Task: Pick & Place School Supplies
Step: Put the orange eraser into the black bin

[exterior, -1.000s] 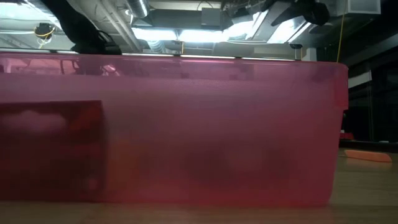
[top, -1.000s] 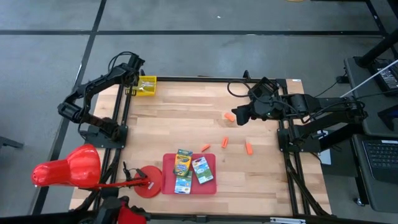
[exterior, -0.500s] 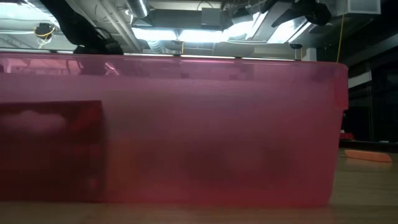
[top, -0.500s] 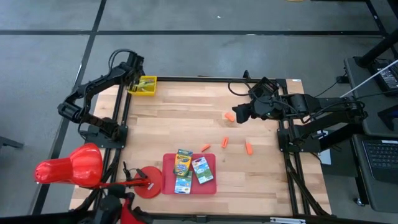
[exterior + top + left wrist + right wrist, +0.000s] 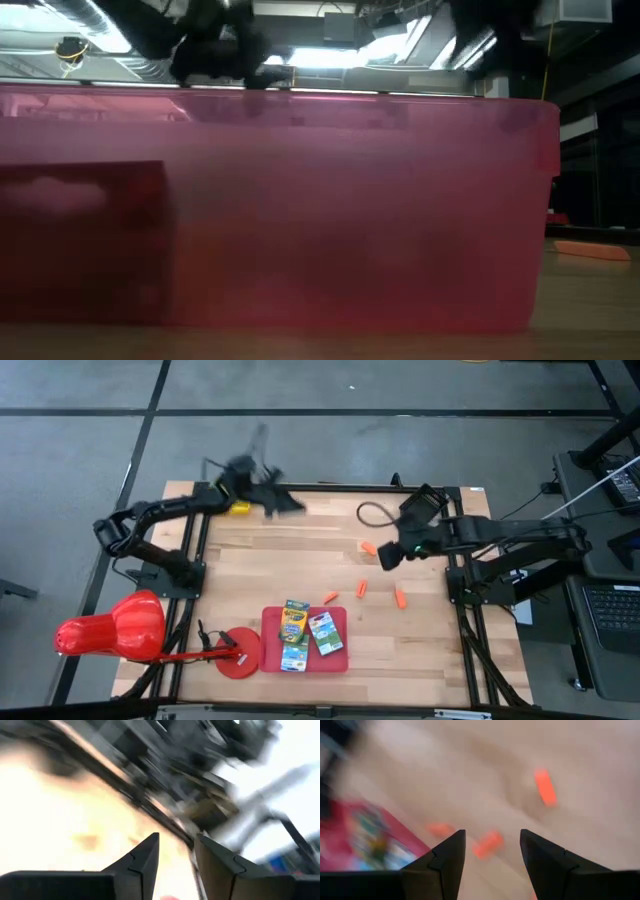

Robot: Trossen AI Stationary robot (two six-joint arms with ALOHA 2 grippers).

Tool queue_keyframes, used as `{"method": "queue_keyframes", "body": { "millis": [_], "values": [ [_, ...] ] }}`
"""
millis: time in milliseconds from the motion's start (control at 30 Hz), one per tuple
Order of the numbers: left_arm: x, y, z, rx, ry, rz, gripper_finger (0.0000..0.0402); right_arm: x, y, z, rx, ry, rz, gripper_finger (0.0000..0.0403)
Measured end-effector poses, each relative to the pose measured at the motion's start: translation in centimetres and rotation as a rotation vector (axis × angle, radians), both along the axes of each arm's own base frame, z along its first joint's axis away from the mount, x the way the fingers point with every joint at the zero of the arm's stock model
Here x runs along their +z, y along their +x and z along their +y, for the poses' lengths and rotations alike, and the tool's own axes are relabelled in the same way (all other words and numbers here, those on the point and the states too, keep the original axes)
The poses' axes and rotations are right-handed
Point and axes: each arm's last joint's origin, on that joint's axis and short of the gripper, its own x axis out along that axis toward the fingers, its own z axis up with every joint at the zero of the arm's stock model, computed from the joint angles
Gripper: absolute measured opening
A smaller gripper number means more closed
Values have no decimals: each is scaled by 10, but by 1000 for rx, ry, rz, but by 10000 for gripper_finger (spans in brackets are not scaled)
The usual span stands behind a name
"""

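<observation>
Several short orange sticks lie on the wood: one [image 5: 368, 548] beside my right gripper [image 5: 386, 558], others [image 5: 362, 588] [image 5: 330, 598] [image 5: 400, 598] nearer the tray. The right wrist view shows my right gripper [image 5: 492, 837] open above the table, with sticks [image 5: 545, 786] [image 5: 487, 844] ahead of it. A crayon box [image 5: 293, 622] and a green-white pack [image 5: 325, 632] lie in the red tray [image 5: 272, 622]. A yellow box [image 5: 238, 508] sits at the far-left corner. My left gripper [image 5: 282, 502] is blurred in the air over the far edge, open [image 5: 176, 845] and empty.
A big red lamp head hangs over the table's left near edge. The lamp's round red base stands beside the tray. In the low view the tray's red wall [image 5: 300, 200] blocks almost everything; one orange stick [image 5: 590, 250] shows to its right.
My left arm has swung fast from the yellow box at the far-left corner toward the right along the far edge; it is smeared by motion. My right gripper has tipped downward and shifted slightly toward the near edge, beside the far orange stick. The supplies have stayed where they were.
</observation>
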Motion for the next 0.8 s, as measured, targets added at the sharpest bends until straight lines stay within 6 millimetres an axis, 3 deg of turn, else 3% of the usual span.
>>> {"method": "queue_keyframes", "body": {
  "millis": [67,167,333,533,633,800],
  "values": [
    [0,18,-29,-77,57,-8,116,-31,-4,-9,29,96,120,194],
    [3,37,-60,-57,190,28,106,-67,-7,-21,108,230,230,194],
    [6,53,-102,-47,426,132,98,-87,4,-32,194,91,327,194],
    [27,59,-114,36,549,178,108,-87,44,-42,349,-180,351,194],
    [36,59,-117,47,605,241,114,-103,60,-50,406,-207,438,194],
    [61,49,-118,45,638,310,118,-137,69,-68,377,-134,543,199]
  ]
}}
